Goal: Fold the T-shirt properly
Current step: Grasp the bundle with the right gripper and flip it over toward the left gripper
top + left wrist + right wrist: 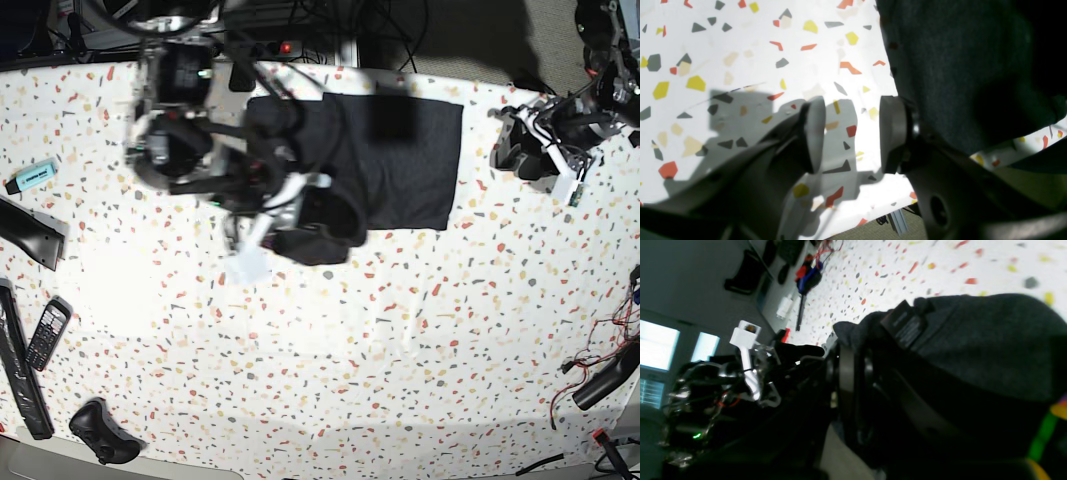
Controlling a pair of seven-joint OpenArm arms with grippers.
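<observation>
The black T-shirt (410,170) lies partly folded at the back middle of the table, with its left part bunched up. My right gripper (300,215) hangs over that bunch, shut on a fold of the cloth. In the right wrist view the T-shirt (973,340) drapes from the right gripper (857,370), showing a black label and a strip of coloured print at the lower right. My left gripper (510,150) stands open just off the T-shirt's right edge. In the left wrist view nothing is between the left gripper's (853,133) fingers, and the T-shirt (957,66) lies beside the right finger.
The terrazzo-patterned table (350,380) has a turquoise marker (30,175), a phone (48,333), long black bars (20,370) and a black controller (100,435) along its left side. Cables (600,375) lie at the right edge.
</observation>
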